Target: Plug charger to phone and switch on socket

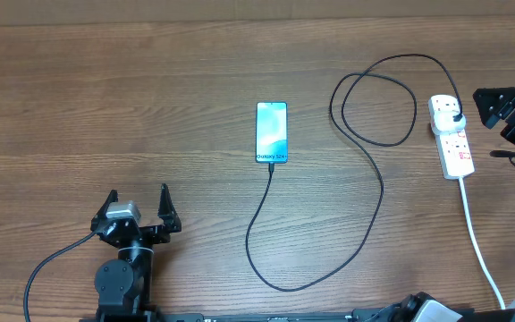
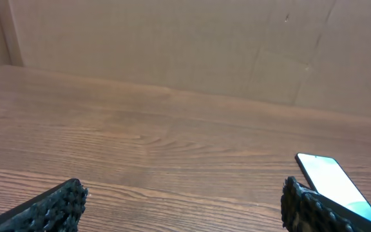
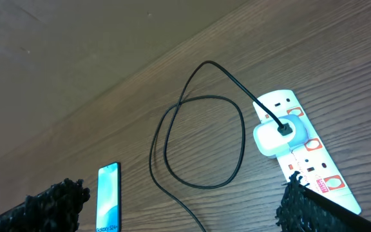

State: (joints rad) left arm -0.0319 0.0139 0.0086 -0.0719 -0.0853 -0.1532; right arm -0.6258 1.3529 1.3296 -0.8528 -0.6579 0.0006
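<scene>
Two grippers, both spread wide, nothing pinched. Left gripper (image 1: 138, 193) hovers low-left above the table (image 1: 105, 89), well apart from everything. Right gripper (image 3: 181, 185) hovers near the socket (image 1: 459, 152) at the right edge.

Phone (image 1: 271, 132) lies mid-table, screen lit. Charger (image 3: 242, 92) runs from its near short end in a big loop to a pale plug block seated in the socket's far end.

Likely step: flip the switch. Use the right arm, since it is closest. Come down with one fingertip on the red switch (image 3: 311, 145) beside the occupied outlet, and press straight down so the strip doesn't slide. Keep clear of the cable loop.

Can't tell if the plug tip is fully seated in the phone, nor whether any switch is already on. Right finger hides the socket's near end in the wrist view. Left wrist view cuts off the near end of the phone.
</scene>
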